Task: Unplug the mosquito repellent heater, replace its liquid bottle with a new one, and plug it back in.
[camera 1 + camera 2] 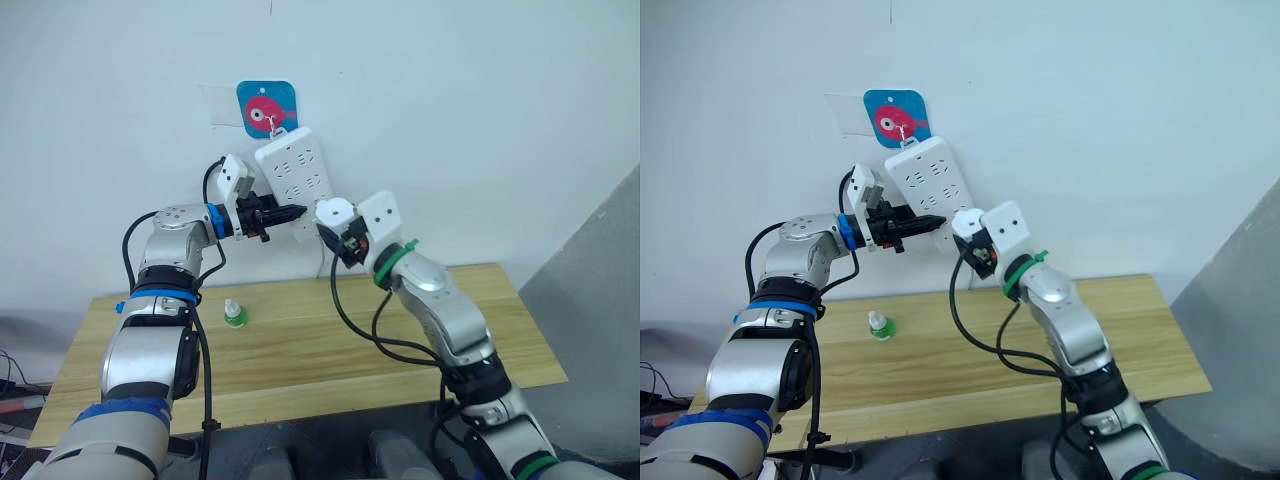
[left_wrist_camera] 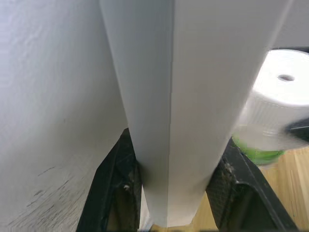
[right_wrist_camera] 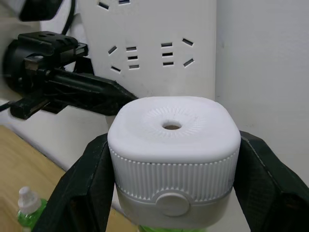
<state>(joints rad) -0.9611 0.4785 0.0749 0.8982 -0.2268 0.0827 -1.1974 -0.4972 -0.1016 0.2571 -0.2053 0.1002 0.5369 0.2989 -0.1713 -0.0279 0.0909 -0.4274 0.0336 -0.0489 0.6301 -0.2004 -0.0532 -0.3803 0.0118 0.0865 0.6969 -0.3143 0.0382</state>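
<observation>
One heater (image 3: pixel 173 154), one power strip (image 1: pixel 293 178), one green bottle (image 1: pixel 234 314) — two grippers.

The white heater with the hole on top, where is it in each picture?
Left eye: heater mid-frame, in the right gripper, beside the power strip.
Right eye: heater just below the strip's lower end.
Left wrist: behind the strip's edge.
Right wrist: front and center.
Shared landmark: the power strip.
</observation>
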